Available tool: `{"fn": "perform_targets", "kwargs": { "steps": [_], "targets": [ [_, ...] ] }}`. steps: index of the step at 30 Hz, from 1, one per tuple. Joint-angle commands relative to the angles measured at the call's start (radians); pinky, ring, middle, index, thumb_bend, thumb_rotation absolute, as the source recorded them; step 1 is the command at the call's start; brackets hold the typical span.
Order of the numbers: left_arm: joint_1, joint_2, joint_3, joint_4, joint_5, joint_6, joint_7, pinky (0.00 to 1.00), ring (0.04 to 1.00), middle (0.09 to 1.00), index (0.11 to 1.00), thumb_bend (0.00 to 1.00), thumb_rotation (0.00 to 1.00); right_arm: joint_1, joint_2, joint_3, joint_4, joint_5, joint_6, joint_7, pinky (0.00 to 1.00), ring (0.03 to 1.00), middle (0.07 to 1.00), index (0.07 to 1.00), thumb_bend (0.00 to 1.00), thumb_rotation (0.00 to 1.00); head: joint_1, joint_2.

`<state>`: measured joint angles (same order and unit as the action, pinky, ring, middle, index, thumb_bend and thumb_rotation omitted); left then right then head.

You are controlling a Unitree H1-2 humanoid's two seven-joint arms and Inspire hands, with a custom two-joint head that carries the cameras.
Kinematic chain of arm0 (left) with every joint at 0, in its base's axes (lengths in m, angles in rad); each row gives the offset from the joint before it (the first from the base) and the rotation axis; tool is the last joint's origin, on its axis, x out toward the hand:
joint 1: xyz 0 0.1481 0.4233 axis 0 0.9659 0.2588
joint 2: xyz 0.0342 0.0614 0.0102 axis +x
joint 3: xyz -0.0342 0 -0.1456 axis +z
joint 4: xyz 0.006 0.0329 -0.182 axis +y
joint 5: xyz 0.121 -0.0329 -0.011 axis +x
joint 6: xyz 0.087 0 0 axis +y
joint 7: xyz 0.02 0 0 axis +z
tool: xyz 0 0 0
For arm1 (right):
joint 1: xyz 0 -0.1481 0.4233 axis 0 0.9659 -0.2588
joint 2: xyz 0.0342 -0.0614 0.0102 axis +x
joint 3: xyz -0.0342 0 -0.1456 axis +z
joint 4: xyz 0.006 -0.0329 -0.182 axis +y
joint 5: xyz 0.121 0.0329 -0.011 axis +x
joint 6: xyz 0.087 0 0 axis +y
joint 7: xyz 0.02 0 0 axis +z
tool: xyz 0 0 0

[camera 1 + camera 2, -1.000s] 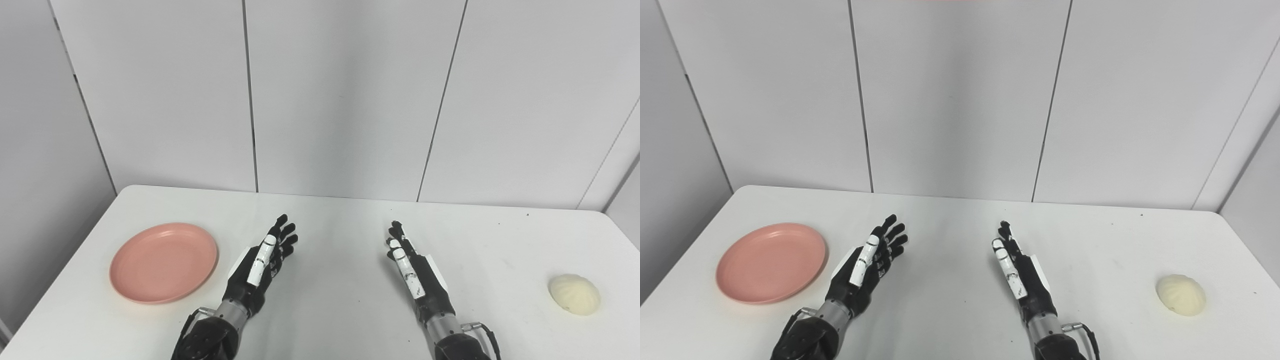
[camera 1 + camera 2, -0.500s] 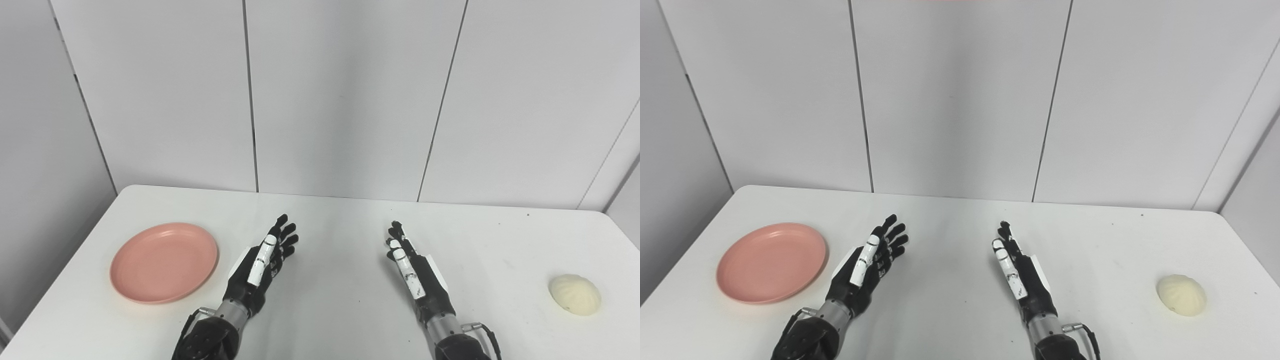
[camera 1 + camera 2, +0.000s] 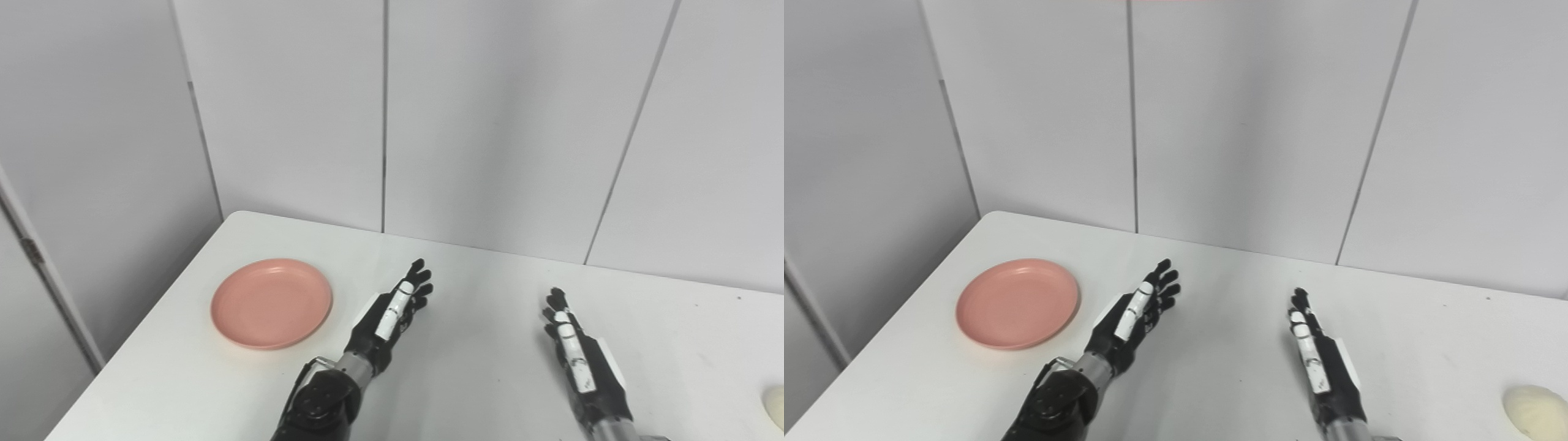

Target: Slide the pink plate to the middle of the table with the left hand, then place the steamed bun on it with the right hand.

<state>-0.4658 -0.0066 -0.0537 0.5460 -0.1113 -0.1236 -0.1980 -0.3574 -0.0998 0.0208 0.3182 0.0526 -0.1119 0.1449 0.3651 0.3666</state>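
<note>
Plate [image 3: 1017,303], pink, holds nothing; bun [image 3: 1535,403] far right; left hand [image 3: 1130,320], right hand [image 3: 1323,361] spread, holding nothing.

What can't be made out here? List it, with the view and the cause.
- Steamed bun: left eye view, mostly cut off by the right edge.
- Right robot hand: both views, seen edge-on, so its palm is hidden.
- Table: both views, near edge cut off at the bottom.

1. I'm looking at a white table [image 3: 490,392], rounded far-left corner
2. Behind it I see a pale grey panelled wall [image 3: 490,122], dark vertical seams
3. Light's flat and even
</note>
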Motion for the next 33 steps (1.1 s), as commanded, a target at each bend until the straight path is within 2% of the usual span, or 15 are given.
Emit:
{"fn": "perform_targets", "kwargs": {
  "steps": [1, 9, 19, 23, 30, 33],
  "targets": [
    [0.058, -0.01, -0.013, 0.075, 0.022, 0.06, 0.013, 0.98, 0.965, 0.99, 1.0, 0.56, 1.0, 0.027, -0.01, -0.007, 0.013, 0.011, -0.004, 0.013, 1.0, 0.994, 1.0, 1.0, 0.13, 1.0, 0.002, 0.002],
    [0.06, -0.015, -0.016, 0.068, 0.03, 0.058, 0.023, 0.97, 0.964, 0.987, 0.997, 0.56, 1.0, 0.03, -0.015, -0.006, 0.0, 0.008, 0.005, 0.014, 1.0, 0.996, 1.0, 1.0, 0.13, 1.0, -0.005, 0.011],
    [0.078, -0.022, 0.003, -0.013, 0.0, 0.09, 0.026, 1.0, 0.992, 0.999, 1.0, 0.54, 1.0, 0.032, -0.017, -0.003, -0.007, 0.001, 0.006, 0.014, 1.0, 0.995, 1.0, 1.0, 0.15, 1.0, -0.01, 0.018],
    [0.09, -0.024, 0.018, -0.124, -0.015, 0.144, 0.033, 1.0, 0.989, 1.0, 1.0, 0.53, 1.0, 0.036, -0.014, -0.001, -0.02, -0.003, 0.018, 0.012, 1.0, 0.995, 1.0, 1.0, 0.13, 1.0, -0.011, 0.023],
    [0.094, -0.031, 0.051, -0.327, -0.046, 0.24, 0.055, 1.0, 0.979, 0.99, 1.0, 0.54, 1.0, 0.026, -0.021, -0.002, 0.02, 0.003, -0.017, 0.024, 1.0, 0.999, 1.0, 1.0, 0.13, 1.0, -0.007, 0.019],
    [0.068, -0.034, 0.068, -0.404, -0.042, 0.242, 0.075, 0.96, 0.939, 0.959, 0.977, 0.61, 1.0, 0.025, -0.021, -0.007, 0.022, 0.007, -0.009, 0.022, 1.0, 0.998, 1.0, 1.0, 0.14, 1.0, -0.007, 0.016]
  ]
}}
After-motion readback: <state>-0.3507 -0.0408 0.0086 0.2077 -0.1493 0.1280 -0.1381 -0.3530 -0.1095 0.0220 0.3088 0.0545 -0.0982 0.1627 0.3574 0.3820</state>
